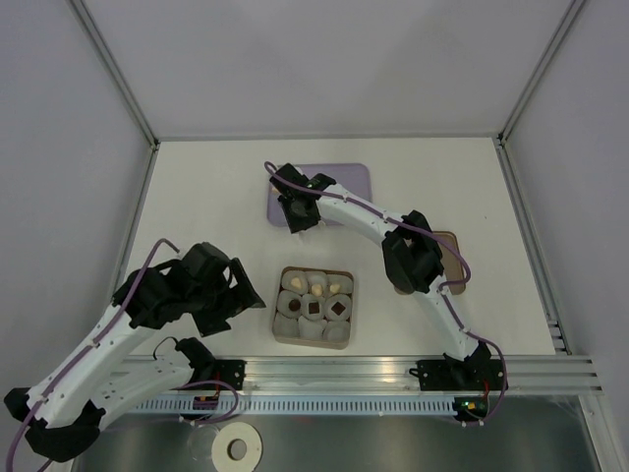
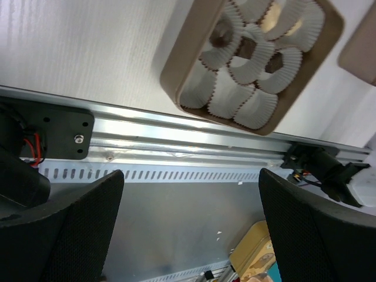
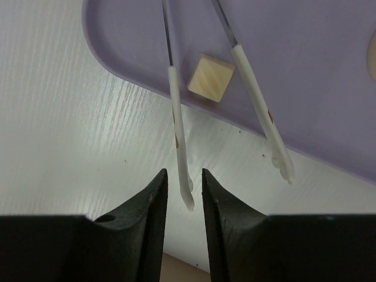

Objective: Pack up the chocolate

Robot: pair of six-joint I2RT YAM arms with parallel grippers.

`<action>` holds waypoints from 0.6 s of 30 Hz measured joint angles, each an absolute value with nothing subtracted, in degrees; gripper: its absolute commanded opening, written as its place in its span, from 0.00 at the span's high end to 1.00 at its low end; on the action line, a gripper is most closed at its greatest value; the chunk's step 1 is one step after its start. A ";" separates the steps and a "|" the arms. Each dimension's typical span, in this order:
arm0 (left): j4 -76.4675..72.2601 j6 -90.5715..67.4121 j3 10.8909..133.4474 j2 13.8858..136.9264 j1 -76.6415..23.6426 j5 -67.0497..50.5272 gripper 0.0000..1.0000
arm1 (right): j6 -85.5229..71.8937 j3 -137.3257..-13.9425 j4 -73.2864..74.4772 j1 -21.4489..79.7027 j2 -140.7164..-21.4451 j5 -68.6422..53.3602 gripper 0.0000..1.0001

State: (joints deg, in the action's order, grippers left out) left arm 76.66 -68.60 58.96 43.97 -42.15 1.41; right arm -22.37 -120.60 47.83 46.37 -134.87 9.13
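Counter (image 1: 197,197): white, walled on three sides.

R arm reaches far-left across the counter. Its tool (image 3: 184,176) hangs at the near edge of the purple tray (image 1: 349,177), fingers a narrow gap apart. Nothing seen clamped; one tweezer tip shows in the gap, contact can't be judged.

L arm is folded at near left. Its tool (image 2: 191,176) is spread wide, holding nothing, just left of the box (image 1: 349,295).

Purple tray sits far centre. Brown box is near centre, filled w/ white paper cups (image 2: 247,106). Flat brown lid (image 1: 450,246) lies right of the box, partly under the R arm.

Tweezers (image 3: 176,117) lie on the tray, white tips overhanging its near edge.

Chocolate:
- Dark pcs (image 1: 314,307) sit in the box's middle-row cups.
- Cream pcs (image 1: 293,283) sit in the far-row cups.
- One cream pc (image 3: 211,77) lies on the tray between the tweezer arms.
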 measured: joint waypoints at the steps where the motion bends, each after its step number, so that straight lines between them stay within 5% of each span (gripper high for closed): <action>1: 76.75 -68.60 57.80 44.45 -42.15 1.39 0.00 | -22.09 -120.55 47.79 46.37 -134.87 9.08 0.68; 11: 72.55 -67.29 51.46 54.33 -42.15 1.19 0.00 | -19.22 -119.61 47.13 46.37 -134.89 7.75 0.68; 15: 69.63 -66.48 50.96 57.14 -42.15 1.06 0.00 | -19.05 -118.21 47.03 46.37 -134.96 7.70 0.91; 18: 68.29 -66.35 50.65 57.93 -42.15 0.97 0.00 | -19.27 -117.64 46.89 46.37 -134.96 8.05 0.97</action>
